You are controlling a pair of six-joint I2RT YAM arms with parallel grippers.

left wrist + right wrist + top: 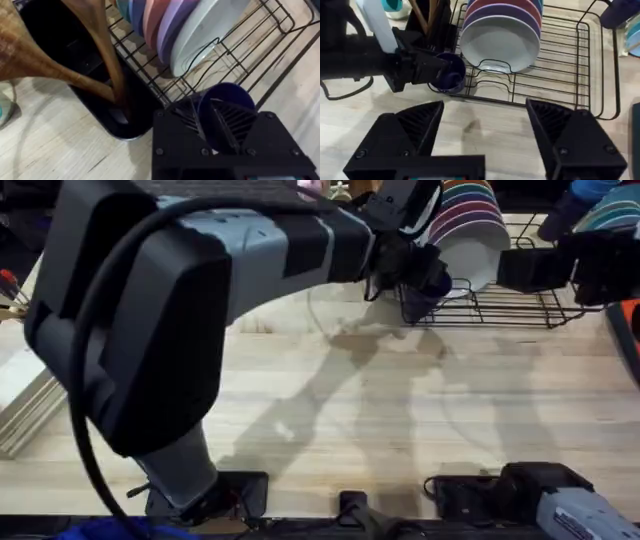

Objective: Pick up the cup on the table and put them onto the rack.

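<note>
I note the light wooden plank table (400,420) running beneath both arms. At its far side stands the black wire dish rack (580,75), holding a row of pink, purple and blue plates fronted by a white plate (502,42). Just beside the rack's near-left corner is a dark holder with wooden spoons (95,65). My left gripper (217,122) reaches across to that corner, its fingers part open around the rim of the dark navy-blue tumbler cup (447,74), which sits at the rack's edge wire, mouth tipped toward the left wrist camera. My right gripper (485,127) hangs above bare table before the rack, fingers spread wide, holding nothing.
</note>
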